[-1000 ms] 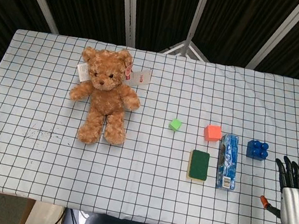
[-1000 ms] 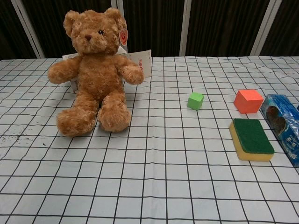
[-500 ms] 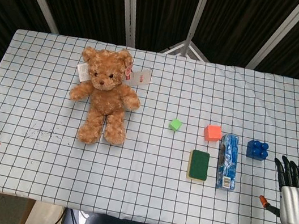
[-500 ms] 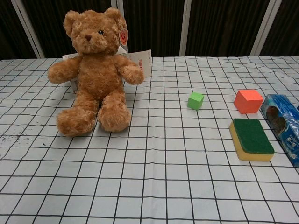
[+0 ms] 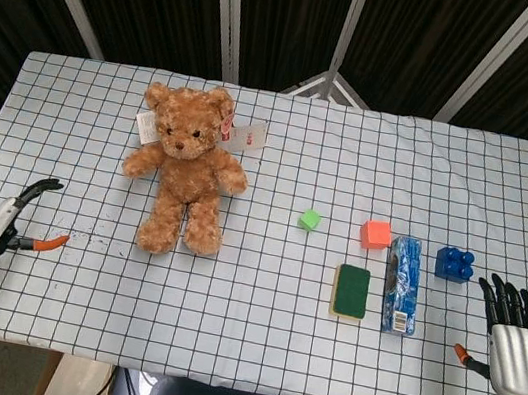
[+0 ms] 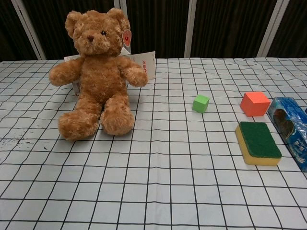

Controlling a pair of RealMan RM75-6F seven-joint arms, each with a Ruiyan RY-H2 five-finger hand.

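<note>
A brown teddy bear (image 5: 185, 164) (image 6: 96, 72) sits at the back left of the checked tablecloth (image 5: 252, 327), paper tags by its head. My left hand (image 5: 15, 220) hovers over the cloth's front left, left of the bear's feet, fingers apart and holding nothing. At the front right edge my right hand (image 5: 509, 345) stays with fingers stretched out and empty, nearest the blue toy brick (image 5: 455, 263). Neither hand shows in the chest view.
A small green cube (image 5: 310, 219) (image 6: 201, 103), an orange-red cube (image 5: 374, 234) (image 6: 254, 103), a green-topped yellow sponge (image 5: 351, 290) (image 6: 258, 142) and a blue packet (image 5: 402, 283) (image 6: 290, 127) lie right of centre. Dark slatted walls stand behind the table.
My left hand has swung in from the table's left edge to over the cloth, toward the bear. The right hand has edged slightly left. The objects have not moved.
</note>
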